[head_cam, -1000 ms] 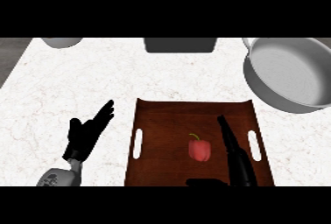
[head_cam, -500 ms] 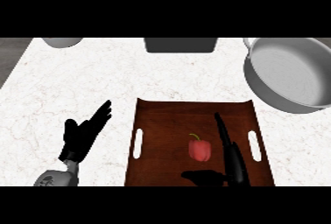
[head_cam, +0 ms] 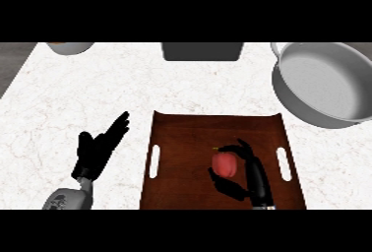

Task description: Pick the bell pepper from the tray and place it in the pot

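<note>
The red bell pepper is lying in the brown tray on the bench, and the right hand is curling its fingers and thumb around it. To do this step well, the robot should probably finish closing before lifting straight up toward the pot. The left hand is held above the bench beside the tray, fingers straight.

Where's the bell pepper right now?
In the head view, the bell pepper lies right of centre on the brown tray, with the right hand curling round it.
</note>
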{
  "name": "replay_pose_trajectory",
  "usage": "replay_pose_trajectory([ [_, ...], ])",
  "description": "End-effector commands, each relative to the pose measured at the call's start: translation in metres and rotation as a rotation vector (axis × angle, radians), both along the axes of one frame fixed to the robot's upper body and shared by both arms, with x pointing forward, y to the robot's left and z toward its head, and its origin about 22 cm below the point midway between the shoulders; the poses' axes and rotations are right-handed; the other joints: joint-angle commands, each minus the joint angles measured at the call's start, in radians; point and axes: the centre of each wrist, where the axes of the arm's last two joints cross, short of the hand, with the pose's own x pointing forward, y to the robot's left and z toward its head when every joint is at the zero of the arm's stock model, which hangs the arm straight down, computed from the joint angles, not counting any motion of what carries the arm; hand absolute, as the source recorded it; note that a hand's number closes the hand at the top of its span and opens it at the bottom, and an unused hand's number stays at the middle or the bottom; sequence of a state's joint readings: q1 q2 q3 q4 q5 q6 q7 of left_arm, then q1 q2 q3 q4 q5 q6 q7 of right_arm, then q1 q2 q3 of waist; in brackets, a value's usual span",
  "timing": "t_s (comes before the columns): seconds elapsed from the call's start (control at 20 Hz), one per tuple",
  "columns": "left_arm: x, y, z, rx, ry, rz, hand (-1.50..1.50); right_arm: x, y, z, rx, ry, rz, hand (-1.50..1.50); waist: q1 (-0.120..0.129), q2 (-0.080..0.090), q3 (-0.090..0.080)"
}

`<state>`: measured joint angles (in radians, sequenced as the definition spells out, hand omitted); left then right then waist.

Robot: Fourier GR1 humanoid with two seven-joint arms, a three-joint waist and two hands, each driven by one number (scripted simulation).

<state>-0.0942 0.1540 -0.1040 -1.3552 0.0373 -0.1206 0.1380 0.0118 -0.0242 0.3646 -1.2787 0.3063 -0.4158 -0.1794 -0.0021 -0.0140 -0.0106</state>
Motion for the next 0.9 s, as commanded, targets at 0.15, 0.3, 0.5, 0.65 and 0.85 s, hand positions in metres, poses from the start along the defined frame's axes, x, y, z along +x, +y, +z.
replay_pose_trajectory([
  [0.15,-0.025,0.005,-0.002,-0.003,0.009,-0.016,0.0,-0.001,0.001,-0.03,0.077,0.022,0.004,1.5,0.015,0.014,0.012],
  [0.3,0.0,0.0,0.005,0.014,0.008,0.004,0.0,-0.013,-0.065,-0.028,0.172,-0.021,-0.017,1.5,-0.003,0.015,0.012],
  [0.5,-0.008,0.013,0.001,0.01,0.001,0.045,0.0,-0.015,-0.2,0.01,0.162,-0.029,-0.131,1.5,-0.048,0.017,0.017],
  [0.65,-0.006,0.013,0.007,0.004,-0.018,0.042,0.0,-0.017,-0.268,0.037,0.195,-0.064,-0.182,1.5,-0.034,0.019,0.019],
  [0.85,-0.012,0.005,-0.006,-0.015,-0.007,0.013,0.0,-0.037,-0.355,0.069,0.153,-0.156,-0.264,1.5,-0.001,0.025,0.018],
])
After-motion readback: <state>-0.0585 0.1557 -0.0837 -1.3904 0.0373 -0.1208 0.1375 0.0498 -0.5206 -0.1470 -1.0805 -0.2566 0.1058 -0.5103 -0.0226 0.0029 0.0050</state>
